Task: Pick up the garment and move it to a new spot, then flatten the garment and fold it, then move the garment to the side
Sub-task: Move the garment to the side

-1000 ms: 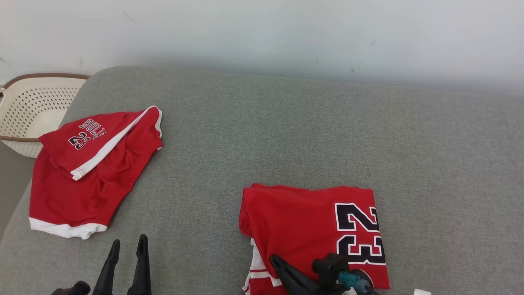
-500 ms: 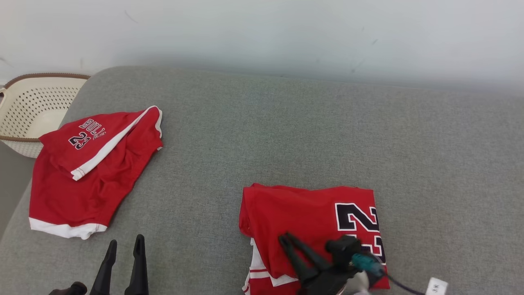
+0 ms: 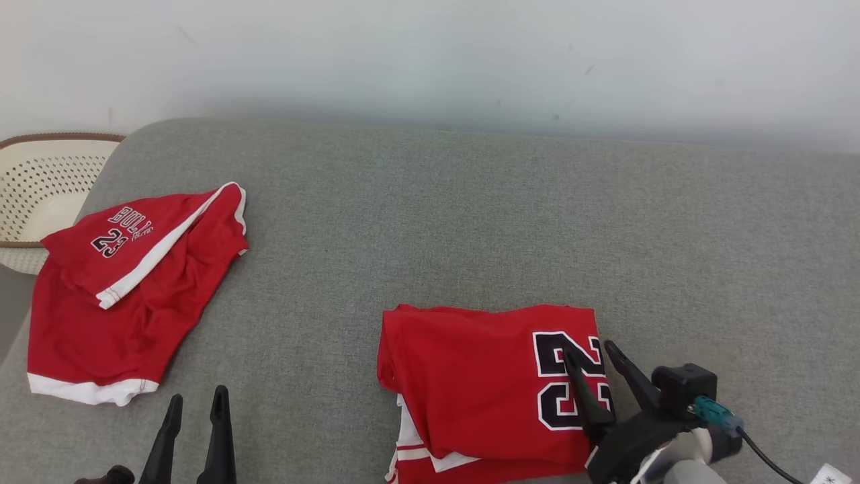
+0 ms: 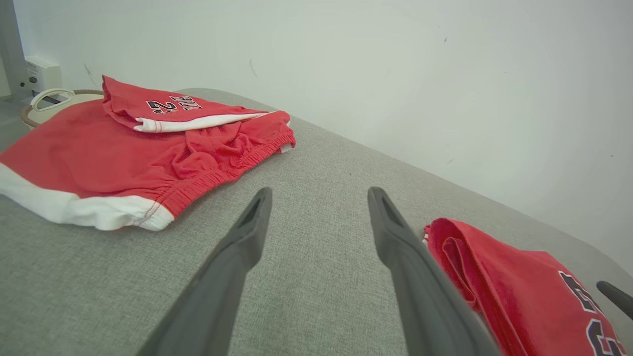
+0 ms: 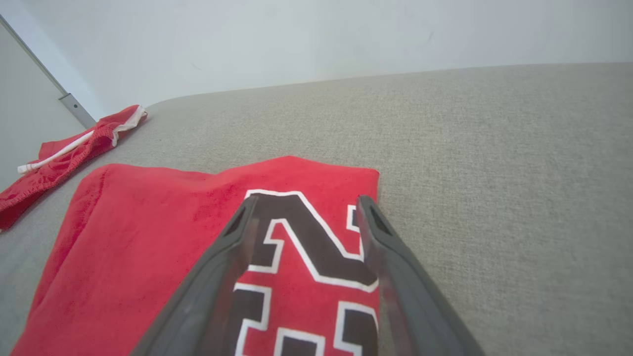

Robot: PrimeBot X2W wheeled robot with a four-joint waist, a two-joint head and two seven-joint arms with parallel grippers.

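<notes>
**Head view.** A folded red jersey [image 3: 470, 383], numbered 23, lies as a compact rectangle at the near middle of the grey upholstered surface [image 3: 470, 222]. White-trimmed layers show under its near-left corner. The right claw [image 3: 591, 351] stands over the jersey's right edge, fingers spread and holding nothing. The left claw [image 3: 197, 396] hovers at the lower left above bare upholstery, also spread and empty. Red shorts [image 3: 127, 289] marked BULLS 23 lie loosely doubled at the far left, well apart from the jersey. A cream perforated basket [image 3: 40, 195] sits beyond the surface's left corner, behind the shorts. The part of its interior in view is bare perforated wall.

**Left wrist view.** The left claw [image 4: 319, 193] is open over the grey fabric between the shorts [image 4: 123, 148] and the jersey [image 4: 519, 282], touching neither. The basket [image 4: 44, 99] rim shows behind the shorts.

**Right wrist view.** The right claw [image 5: 307, 200] is open above the printed numeral, with no cloth pinched between its fingers. The jersey [image 5: 148, 237] lies flat, and the shorts [image 5: 74, 148] are at the far left.

**Progress.** Judging by its shape, the jersey is already flattened and folded. Moving it to the side appears to be what remains.
</notes>
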